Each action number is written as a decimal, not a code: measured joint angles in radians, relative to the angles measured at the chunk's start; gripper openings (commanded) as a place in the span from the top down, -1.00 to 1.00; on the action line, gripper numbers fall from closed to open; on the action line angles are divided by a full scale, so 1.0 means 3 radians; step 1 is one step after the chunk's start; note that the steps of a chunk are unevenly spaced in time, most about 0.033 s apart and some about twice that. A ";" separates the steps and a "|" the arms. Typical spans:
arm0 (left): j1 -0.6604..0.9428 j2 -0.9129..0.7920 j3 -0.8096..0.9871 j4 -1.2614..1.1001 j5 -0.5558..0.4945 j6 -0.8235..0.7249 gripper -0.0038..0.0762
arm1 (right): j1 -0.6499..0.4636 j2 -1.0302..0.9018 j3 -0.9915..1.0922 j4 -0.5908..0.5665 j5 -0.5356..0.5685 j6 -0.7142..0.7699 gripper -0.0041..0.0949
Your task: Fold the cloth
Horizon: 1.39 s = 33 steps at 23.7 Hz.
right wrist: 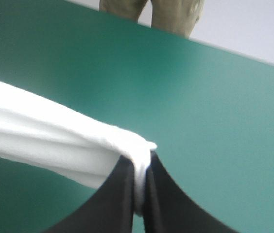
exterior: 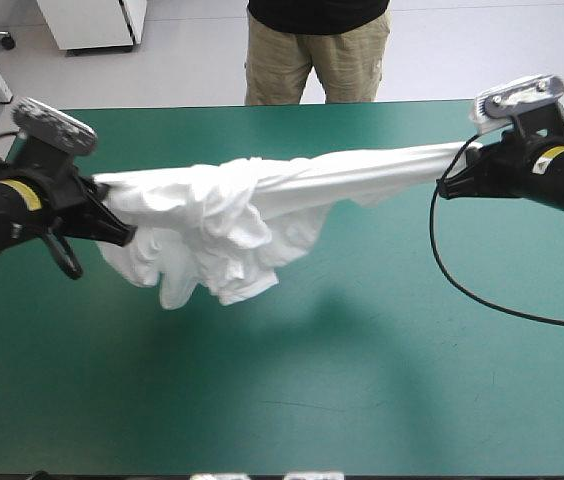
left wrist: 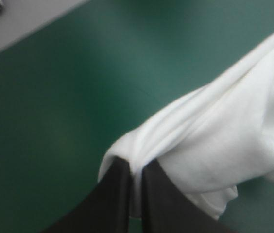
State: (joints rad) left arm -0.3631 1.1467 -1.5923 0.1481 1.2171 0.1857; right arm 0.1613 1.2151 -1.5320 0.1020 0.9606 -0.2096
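Observation:
The white T-shirt [exterior: 252,215] hangs in the air above the teal-green table, stretched between both arms, with a crumpled mass sagging left of the middle. My left gripper [exterior: 112,205] is shut on its left end; in the left wrist view the black fingers [left wrist: 117,194] pinch a bunched fold of the T-shirt [left wrist: 214,145]. My right gripper [exterior: 462,165] is shut on the right end, where the cloth is pulled into a taut band. Seen from the right wrist, the T-shirt [right wrist: 44,141] runs away from the gripper [right wrist: 142,187] as a tight roll.
The teal-green table [exterior: 342,380] lies bare beneath the lifted shirt, whose shadow falls on it. The far edge of the table [right wrist: 224,48] shows beyond my right gripper.

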 measured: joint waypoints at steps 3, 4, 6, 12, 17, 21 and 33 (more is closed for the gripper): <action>0.0000 -0.0001 -0.0561 0.0165 0.0058 -0.0019 0.93 | 0.0000 -0.0104 -0.0387 0.0169 0.0035 -0.0055 0.94; -0.0003 -0.0001 -0.0730 0.0201 0.0054 -0.0019 0.93 | 0.0000 -0.0136 -0.0495 0.0239 0.0041 -0.0092 0.94; -0.0003 -0.0005 -0.1012 0.0240 0.0022 -0.0019 0.93 | 0.0000 -0.0212 -0.0755 0.0435 0.0060 -0.0212 0.94; -0.0003 -0.0047 -0.1846 0.0178 -0.0215 0.0059 0.93 | 0.0000 -0.0436 -0.1494 0.0732 0.0152 -0.0422 0.94; -0.0003 -0.0088 -0.2050 -0.0080 -0.0122 0.0158 0.93 | 0.0000 -0.0568 -0.1741 0.0751 0.0612 -0.0415 0.94; -0.0003 -0.0082 -0.1331 -0.0104 0.0119 0.0108 0.93 | 0.0000 -0.0569 -0.1146 0.0751 0.0916 -0.0330 0.94; -0.0003 0.0536 0.1065 -0.0233 -0.1113 -0.0005 0.93 | 0.0000 -0.0080 0.1192 0.0872 -0.0256 -0.0459 0.94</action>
State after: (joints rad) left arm -0.3641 1.3077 -1.2727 0.0782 0.8834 0.1841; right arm 0.1613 1.1909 -1.1744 0.3638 0.8840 -0.3473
